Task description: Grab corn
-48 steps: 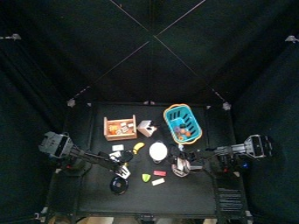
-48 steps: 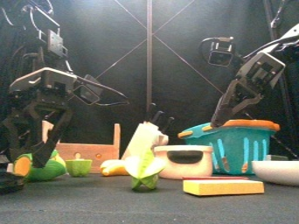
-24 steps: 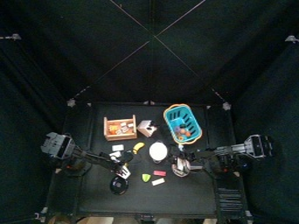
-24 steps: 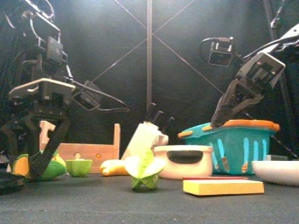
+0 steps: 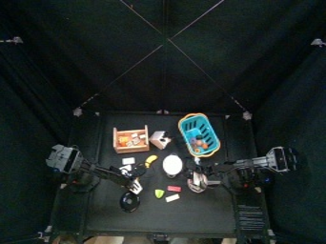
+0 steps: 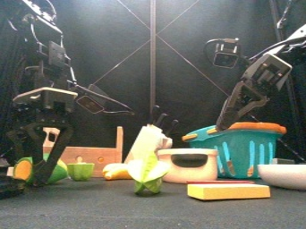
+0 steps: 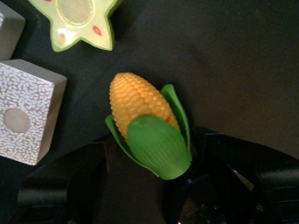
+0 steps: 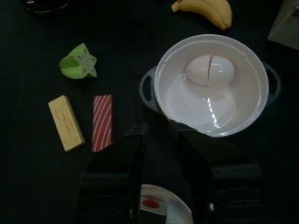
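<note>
While the left gripper [image 7: 149, 179] is being held with its jaws spread as wide as they go, one on each side of the corn [image 7: 146, 122], nothing is actually being squeezed yet. From the left wrist view it looks like the green husk end is being straddled so a close would pinch the cob across its width, which is probably why the wrist is being kept lined up along the cob.

The corn is lying flat at the near left of the table [image 6: 143, 210], just beside a grey block [image 7: 26, 109], with a pale green star piece [image 7: 73, 21] a bit further on. In the front view the corn [image 6: 36, 170] is being framed low between the two hanging fingers, so the step being worked on is judged to be the final lowering before the grab.

Over on the right, the right gripper [image 8: 163, 153] is being parked above a white bowl [image 8: 216, 83] with an egg-like thing inside; its jaws are open. A banana [image 8: 198, 9], a yellow bar [image 8: 66, 122] and a striped red bar [image 8: 101, 122] are lying around it, well apart from the corn.
</note>
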Available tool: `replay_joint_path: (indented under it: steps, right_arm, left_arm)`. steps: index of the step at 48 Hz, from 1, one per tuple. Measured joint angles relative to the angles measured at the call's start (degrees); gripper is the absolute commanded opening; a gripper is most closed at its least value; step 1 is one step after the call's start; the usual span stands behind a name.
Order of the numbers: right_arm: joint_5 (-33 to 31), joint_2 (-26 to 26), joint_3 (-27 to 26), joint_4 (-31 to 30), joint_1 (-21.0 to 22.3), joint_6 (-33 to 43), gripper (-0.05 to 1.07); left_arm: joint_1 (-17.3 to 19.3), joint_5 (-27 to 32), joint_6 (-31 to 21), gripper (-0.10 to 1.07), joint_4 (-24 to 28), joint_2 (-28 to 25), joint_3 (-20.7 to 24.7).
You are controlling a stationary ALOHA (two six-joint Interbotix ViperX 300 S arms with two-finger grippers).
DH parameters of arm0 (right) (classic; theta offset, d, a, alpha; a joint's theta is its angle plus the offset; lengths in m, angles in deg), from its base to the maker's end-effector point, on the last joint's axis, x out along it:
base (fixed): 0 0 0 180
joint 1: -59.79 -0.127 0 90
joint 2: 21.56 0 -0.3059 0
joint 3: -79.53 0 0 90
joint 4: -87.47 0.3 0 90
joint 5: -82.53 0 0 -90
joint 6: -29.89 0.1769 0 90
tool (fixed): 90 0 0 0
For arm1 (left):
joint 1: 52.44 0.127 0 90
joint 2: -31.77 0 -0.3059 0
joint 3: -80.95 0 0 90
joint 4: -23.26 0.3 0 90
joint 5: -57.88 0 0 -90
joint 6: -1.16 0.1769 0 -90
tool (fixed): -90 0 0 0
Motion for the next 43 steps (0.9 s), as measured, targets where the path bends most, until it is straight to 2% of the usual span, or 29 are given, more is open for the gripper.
replay_joint_path:
  steps: [4,12,18,27,37,43]
  right_arm:
    - [0.0,0.0,0.0,0.0,0.0,0.1,0.68]
    - [0.0,0.0,-0.1,0.0,0.0,0.0,0.68]
    - [0.0,0.0,-0.1,0.0,0.0,0.0,0.68]
    - [0.0,0.0,0.0,0.0,0.0,0.0,0.68]
    - [0.0,0.0,0.0,0.0,0.0,0.0,0.68]
    - [0.0,0.0,-0.3,-0.2,0.0,0.0,0.68]
  left_arm:
    - [0.0,0.3,0.0,0.94,0.0,0.1,0.0]
    - [0.0,0.3,0.0,0.75,0.0,0.0,0.0]
    - [0.0,0.4,0.5,0.65,0.2,0.1,0.0]
    - [-0.1,0.3,2.9,0.63,3.1,1.8,0.1]
    - [-0.3,-1.6,10.2,0.63,5.4,6.9,0.9]
    - [-0.3,-6.4,17.8,0.63,6.4,9.8,0.4]
